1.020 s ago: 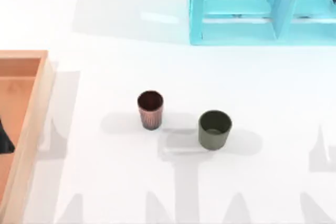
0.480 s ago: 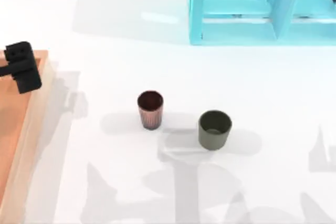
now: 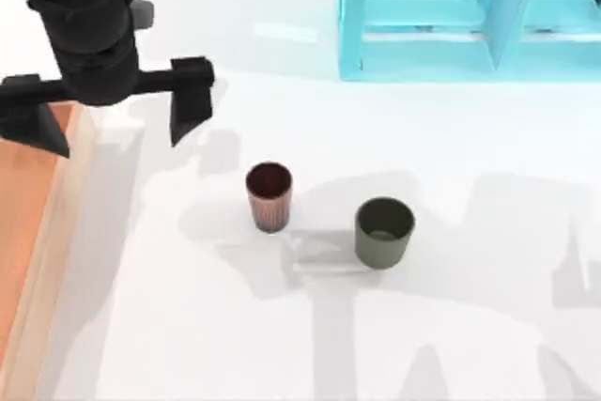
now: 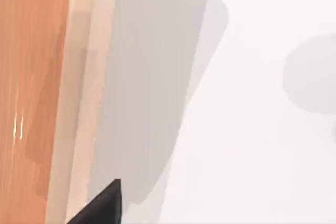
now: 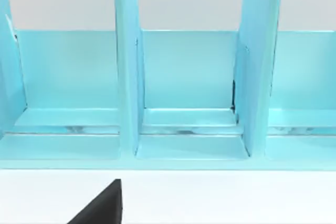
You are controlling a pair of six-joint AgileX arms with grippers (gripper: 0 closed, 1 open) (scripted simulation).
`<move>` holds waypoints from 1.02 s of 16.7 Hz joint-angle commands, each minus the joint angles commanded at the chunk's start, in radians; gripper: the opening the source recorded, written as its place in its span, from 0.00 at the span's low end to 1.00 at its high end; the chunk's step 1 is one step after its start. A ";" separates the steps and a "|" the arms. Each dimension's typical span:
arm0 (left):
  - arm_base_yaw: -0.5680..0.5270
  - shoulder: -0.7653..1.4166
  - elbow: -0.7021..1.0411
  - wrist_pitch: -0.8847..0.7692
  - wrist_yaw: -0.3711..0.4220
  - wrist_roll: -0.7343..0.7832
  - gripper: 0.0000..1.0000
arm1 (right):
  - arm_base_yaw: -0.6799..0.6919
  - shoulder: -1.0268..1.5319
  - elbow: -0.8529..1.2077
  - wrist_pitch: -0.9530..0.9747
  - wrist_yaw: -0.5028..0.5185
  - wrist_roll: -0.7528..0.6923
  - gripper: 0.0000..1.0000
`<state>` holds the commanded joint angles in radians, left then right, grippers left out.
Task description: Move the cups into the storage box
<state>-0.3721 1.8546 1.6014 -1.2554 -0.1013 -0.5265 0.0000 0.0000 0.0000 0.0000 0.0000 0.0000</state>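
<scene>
Two cups stand upright on the white table in the top view: a ribbed dark red-brown cup (image 3: 269,196) near the middle and a squat olive green cup (image 3: 384,232) to its right. Along the left edge lies the storage box (image 3: 58,232), with light wooden walls and an orange floor. My left gripper (image 3: 113,127) hangs open above the box's far right corner, up and left of the red-brown cup, with nothing between its widely spread fingers. The left wrist view shows the box wall (image 4: 84,77) and one dark fingertip (image 4: 102,205). A fingertip (image 5: 100,208) of my right gripper faces the shelf.
A turquoise shelf unit (image 3: 423,16) stands at the back right of the table; the right wrist view looks straight into its compartments (image 5: 184,87). White tabletop surrounds both cups, and arm shadows fall across it.
My left arm has swung in from the left edge toward the back and right; its gripper now spans the box's far right corner. The cups have not moved.
</scene>
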 joint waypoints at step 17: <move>-0.265 0.448 0.666 -0.278 0.106 -0.083 1.00 | 0.000 0.000 0.000 0.000 0.000 0.000 1.00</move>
<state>-0.6367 2.3028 2.2679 -1.5338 0.0043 -0.6098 0.0000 0.0000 0.0000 0.0000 0.0000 0.0000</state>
